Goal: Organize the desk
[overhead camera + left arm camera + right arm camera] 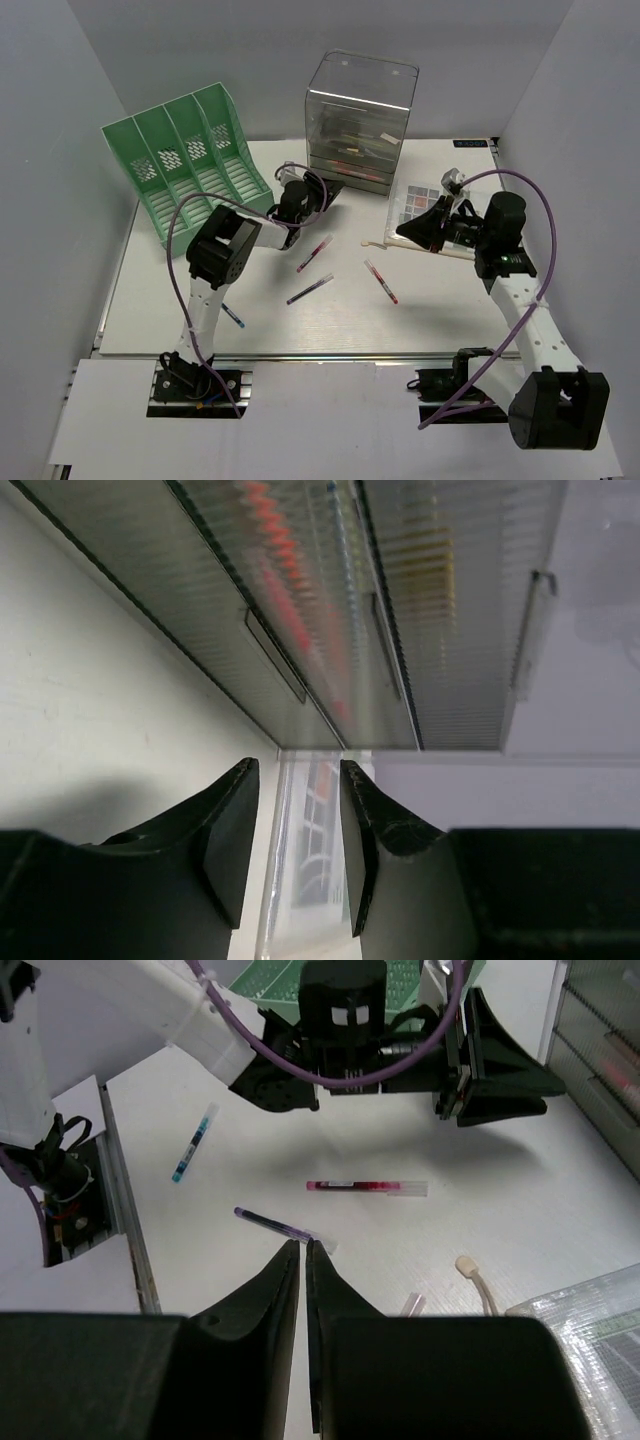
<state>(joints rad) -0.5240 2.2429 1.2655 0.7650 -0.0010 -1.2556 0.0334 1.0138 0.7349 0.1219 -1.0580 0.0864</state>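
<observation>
The desk (200, 300) is a white tabletop with a metal rail along its near edge. Pens lie loose on it: a red pen (315, 253), a purple pen (310, 289), a second red pen (381, 282) and a blue pen (232, 316). My left gripper (330, 190) is at the foot of the clear drawer box (360, 120). In the left wrist view that gripper (298, 770) is open, with the colour chart's clear sleeve beyond the gap. My right gripper (402, 230) hovers right of centre. In the right wrist view it (303, 1245) is shut and empty, just short of the purple pen (275, 1225).
A green slotted file rack (185, 165) stands at the back left. A plastic sleeve with a colour chart (422, 203) lies behind the right gripper, and a thin padded-tip stick (475, 1275) lies beside it. Pale walls close in the left, back and right sides.
</observation>
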